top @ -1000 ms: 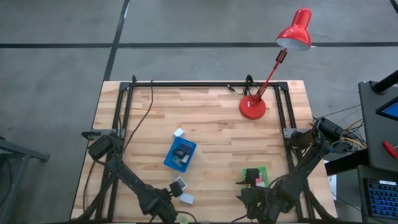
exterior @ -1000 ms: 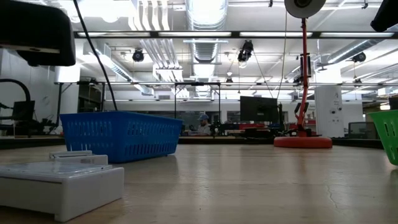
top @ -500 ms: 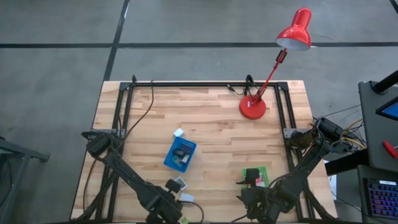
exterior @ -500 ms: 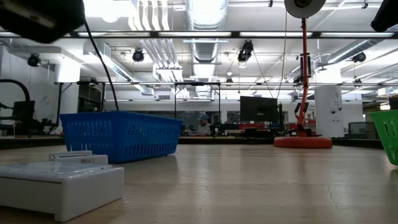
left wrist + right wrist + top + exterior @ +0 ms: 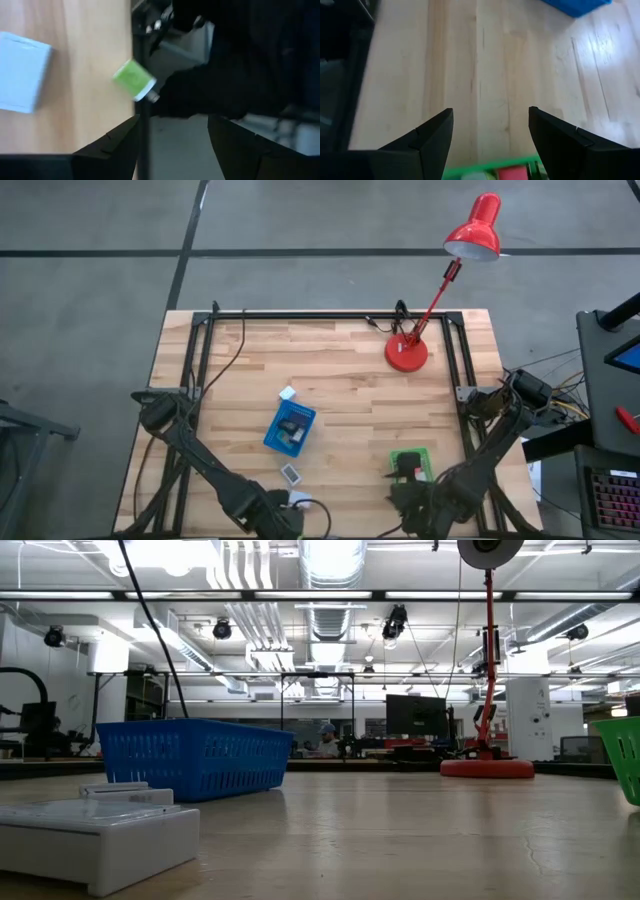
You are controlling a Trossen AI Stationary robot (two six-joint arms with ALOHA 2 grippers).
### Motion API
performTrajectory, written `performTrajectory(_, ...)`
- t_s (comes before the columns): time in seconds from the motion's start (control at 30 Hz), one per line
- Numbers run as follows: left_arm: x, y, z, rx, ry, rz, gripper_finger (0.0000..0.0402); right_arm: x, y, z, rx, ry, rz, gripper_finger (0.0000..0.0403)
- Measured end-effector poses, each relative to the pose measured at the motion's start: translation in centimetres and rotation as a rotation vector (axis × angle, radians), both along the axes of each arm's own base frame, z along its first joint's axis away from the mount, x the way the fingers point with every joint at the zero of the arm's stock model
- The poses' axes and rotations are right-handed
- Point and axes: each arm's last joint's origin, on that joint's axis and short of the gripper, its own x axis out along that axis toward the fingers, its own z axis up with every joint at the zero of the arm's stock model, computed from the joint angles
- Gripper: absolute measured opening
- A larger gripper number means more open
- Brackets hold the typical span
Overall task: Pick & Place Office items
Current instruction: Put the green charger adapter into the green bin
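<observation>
Your left pincer point(image 5: 172, 145) sits at the near edge of the counter point(image 5: 340, 370), left of centre, with its fingers standing apart and nothing between them. Just past them a small green block point(image 5: 132, 79) lies at the counter's lip, beside the dark frame, with a light blue box point(image 5: 20, 71) on the wood to one side; the pincer looks placed to deal with these near-edge strays. Your right pincer point(image 5: 490, 145) hangs at the near edge on the right, fingers also apart and empty, over the wood just left of the green tray point(image 5: 411, 463), which already holds red and pale items. That puts it near where a drop into the tray would be made or has been made; you cannot tell which from here.

The blue tray point(image 5: 290, 427) sits mid-counter with several items inside. A white block point(image 5: 288, 393) rests just beyond it, and a small framed box point(image 5: 291, 473) lies on the wood nearer you.

The counter is pale butcher-block with a black frame round it. A red desk lamp point(image 5: 407, 352) stands at the far right. Beyond is a large workshop with ceiling ducts, strip lights and monitors.
</observation>
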Motion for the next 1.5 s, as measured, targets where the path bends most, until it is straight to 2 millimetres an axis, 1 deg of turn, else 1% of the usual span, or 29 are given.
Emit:
performTrajectory(0.17,1.1,-0.8,0.1,-0.107,-0.045,0.180,0.0234,-1.2,-0.3,-0.3,-0.039,0.056,-0.033,0.0254)
performTrajectory(0.3,1.7,-1.3,-0.5,-0.158,-0.055,0.273,0.0234,-1.9,-0.1,-0.3,-0.053,0.056,-0.038,0.0254)
performTrajectory(0.4,1.9,-1.5,-1.3,-0.160,-0.030,0.320,0.0234,-2.4,0.3,-0.3,-0.060,0.050,-0.018,0.0254)
performTrajectory(0.5,2.2,-1.8,-1.9,-0.151,-0.019,0.323,0.0234,-2.9,0.6,-0.3,-0.062,0.049,0.001,0.0254)
performTrajectory(0.67,2.5,-2.1,-1.3,-0.161,-0.040,0.342,0.0234,-3.6,1.1,-0.3,-0.066,0.048,0.032,0.0254)
performTrajectory(0.83,2.1,-1.7,-2.1,-0.076,0.020,0.351,0.0234,-4.1,1.5,-0.2,-0.063,0.045,0.049,0.0254)
performTrajectory(1.13,1.6,-1.5,-2.5,-0.026,0.073,0.368,0.0234,-4.2,1.5,-0.2,-0.075,0.052,0.053,0.0254)
performTrajectory(1.33,1.6,-1.5,-3.8,0.008,0.108,0.360,0.0234,-4.3,1.4,-0.2,-0.082,0.057,0.050,0.0254)
performTrajectory(1.5,1.4,-1.4,-4.2,0.037,0.136,0.334,0.0233,-4.3,1.4,-0.2,-0.082,0.057,0.050,0.0254)
